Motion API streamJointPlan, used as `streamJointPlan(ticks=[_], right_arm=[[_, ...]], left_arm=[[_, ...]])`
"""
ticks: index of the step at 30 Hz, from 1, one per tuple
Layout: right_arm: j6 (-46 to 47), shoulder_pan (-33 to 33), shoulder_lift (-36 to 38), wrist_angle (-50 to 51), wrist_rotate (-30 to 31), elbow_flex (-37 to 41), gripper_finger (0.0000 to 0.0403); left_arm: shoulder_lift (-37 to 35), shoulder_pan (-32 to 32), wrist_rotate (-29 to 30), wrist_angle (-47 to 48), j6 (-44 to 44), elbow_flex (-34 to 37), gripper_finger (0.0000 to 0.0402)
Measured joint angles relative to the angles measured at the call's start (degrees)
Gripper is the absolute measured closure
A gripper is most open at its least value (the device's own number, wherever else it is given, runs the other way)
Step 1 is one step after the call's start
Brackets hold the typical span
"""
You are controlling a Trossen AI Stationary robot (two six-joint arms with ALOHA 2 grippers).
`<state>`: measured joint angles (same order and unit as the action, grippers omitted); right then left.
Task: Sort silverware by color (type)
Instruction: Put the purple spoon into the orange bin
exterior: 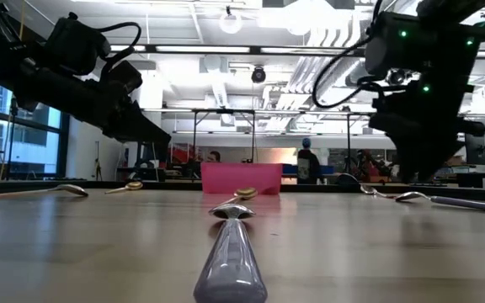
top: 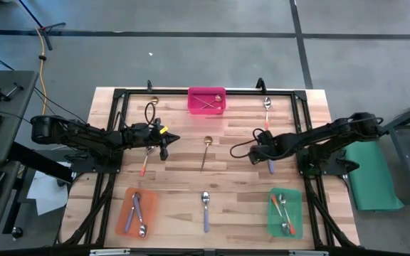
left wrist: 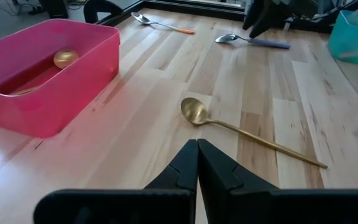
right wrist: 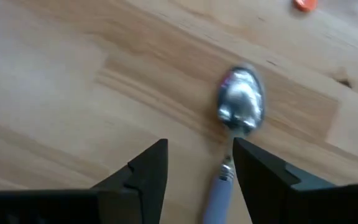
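One purple-handled front spoon [top: 205, 210] [exterior: 232, 252] lies closest, at the middle of the tabletop's [top: 240, 192] near edge, bowl pointing away. Left of it sits the orange tray [top: 150, 213], holding purple-handled spoons [top: 137, 212]; right of it is the green tray [top: 297, 203], with orange-handled spoons [top: 283, 213] inside. Moving back to mid-table, the right arm [top: 319, 139] reaches in from its side and hangs low over a second purple-handled spoon [top: 270, 165] [left wrist: 250, 41] [right wrist: 241, 106]. Its jaws are apart and the spoon's handle lies on the wood between them, close to one finger, with the silver bowl out ahead of the tips and nothing clamped. Centre of the tabletop, a lone gold spoon [top: 205, 153] [left wrist: 194, 112] [exterior: 244, 194] rests flat, bowl toward the far side. The left arm [top: 84, 135] stretches in from the other side, jaws pressed together and empty, pointing toward that gold spoon and stopping short of it. Just beside the left arm's tip lies a loose orange-handled spoon [top: 144, 163]. Farther back, against the far edge, stands the pink tray [top: 191, 107] [left wrist: 73, 93] [exterior: 242, 178], with gold spoons [top: 208, 102] [left wrist: 66, 58] in it. To its left lies another gold spoon, the far-left one [top: 151, 107] [exterior: 133, 186]. To its right lies a far-right spoon [top: 267, 105] [left wrist: 160, 23] with an orange handle, flat on the wood and well apart from the tray.
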<state>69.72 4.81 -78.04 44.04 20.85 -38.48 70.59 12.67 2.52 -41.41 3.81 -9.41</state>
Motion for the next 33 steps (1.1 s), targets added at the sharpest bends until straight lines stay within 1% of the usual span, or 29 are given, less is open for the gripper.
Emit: streamJointPlan(ticks=[4,8,13,20,23,33], right_arm=[[3.3,0.0,0.0,3.2,0.0,0.0,0.024],[3.6,-1.1,0.0,5.1,0.3,0.0,0.0246],[2.0,-2.8,0.0,4.8,0.5,0.0,0.0255],[2.4,-4.2,0.0,4.7,-0.8,0.0,0.0267],[2.4,-4.5,0.0,4.2,-2.4,0.0,0.0268],[4.9,-4.5,-0.9,3.9,-2.9,0.0,0.0268]], left_arm=[[0.0,0.0,0.0,0.0,-0.9,0.0,0.0401],[0.0,0.0,0.0,0.0,-0.9,0.0,0.0401],[0.0,0.0,0.0,0.0,-0.9,0.0,0.0401],[0.0,0.0,0.0,0.0,-1.0,0.0,0.0401],[0.0,0.0,0.0,0.1,-1.0,0.0,0.0401],[0.0,0.0,0.0,0.1,-0.9,0.0,0.0401]])
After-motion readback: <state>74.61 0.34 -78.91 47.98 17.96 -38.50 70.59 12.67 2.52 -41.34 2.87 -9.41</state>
